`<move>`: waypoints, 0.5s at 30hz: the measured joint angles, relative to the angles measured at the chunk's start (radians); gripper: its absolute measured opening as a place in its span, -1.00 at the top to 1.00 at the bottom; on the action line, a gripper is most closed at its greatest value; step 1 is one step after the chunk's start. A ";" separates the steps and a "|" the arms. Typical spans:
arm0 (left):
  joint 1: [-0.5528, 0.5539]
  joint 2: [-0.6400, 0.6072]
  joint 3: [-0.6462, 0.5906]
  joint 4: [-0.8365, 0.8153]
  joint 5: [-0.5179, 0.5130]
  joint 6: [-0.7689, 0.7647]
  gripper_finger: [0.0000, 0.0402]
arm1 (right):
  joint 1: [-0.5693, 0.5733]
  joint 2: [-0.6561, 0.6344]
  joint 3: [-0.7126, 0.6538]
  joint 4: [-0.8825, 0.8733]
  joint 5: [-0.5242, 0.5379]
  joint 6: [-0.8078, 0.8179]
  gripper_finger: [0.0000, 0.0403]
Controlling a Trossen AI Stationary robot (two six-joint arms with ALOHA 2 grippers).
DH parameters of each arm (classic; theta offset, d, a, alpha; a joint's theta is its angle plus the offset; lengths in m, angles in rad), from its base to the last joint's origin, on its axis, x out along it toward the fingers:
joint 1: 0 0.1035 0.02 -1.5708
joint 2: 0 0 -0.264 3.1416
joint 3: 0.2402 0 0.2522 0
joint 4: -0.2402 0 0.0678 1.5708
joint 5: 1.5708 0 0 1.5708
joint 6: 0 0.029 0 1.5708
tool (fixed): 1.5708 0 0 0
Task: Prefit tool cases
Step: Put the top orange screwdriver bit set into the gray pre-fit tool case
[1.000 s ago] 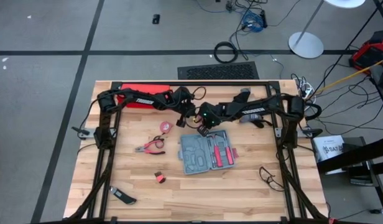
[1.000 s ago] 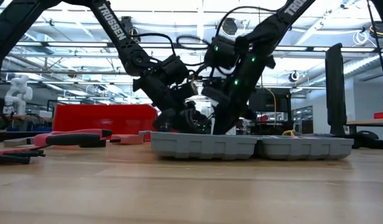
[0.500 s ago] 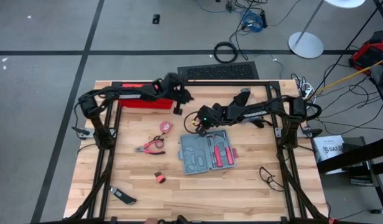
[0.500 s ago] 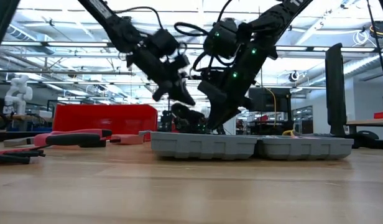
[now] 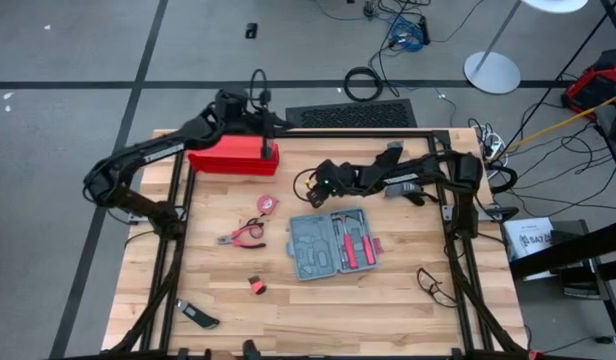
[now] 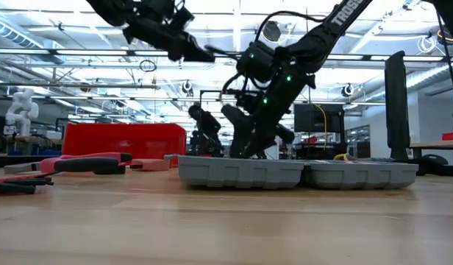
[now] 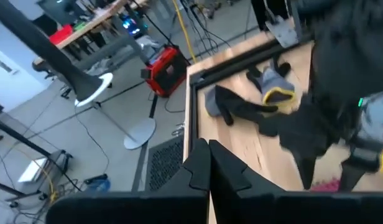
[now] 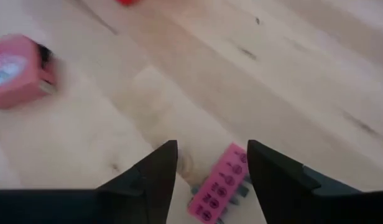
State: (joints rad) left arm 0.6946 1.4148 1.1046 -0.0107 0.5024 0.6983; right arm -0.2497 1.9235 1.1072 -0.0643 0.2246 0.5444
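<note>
The open tool case [image 5: 331,243] lies just nearward of the right gripper [image 5: 320,182], whose spread jaws hold nothing above a pink bit holder [image 8: 219,182]; the left gripper [image 5: 264,128], jaws shut and empty, hangs farther off.

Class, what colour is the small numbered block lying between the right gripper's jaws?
Pink block, seen best in the right wrist view.
</note>
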 joint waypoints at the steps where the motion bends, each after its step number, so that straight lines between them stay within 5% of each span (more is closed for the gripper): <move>1: 0.002 -0.011 0.000 -0.003 0.002 -0.007 1.00 | 0.000 0.009 0.000 -0.001 0.005 0.013 0.07; 15: 0.006 -0.039 0.000 -0.092 0.007 -0.039 1.00 | -0.005 0.010 0.000 -0.038 0.032 0.062 0.12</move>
State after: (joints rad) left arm 0.7002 1.3754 1.1042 -0.1031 0.5091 0.6594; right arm -0.2548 1.9335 1.1072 -0.1027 0.2562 0.6060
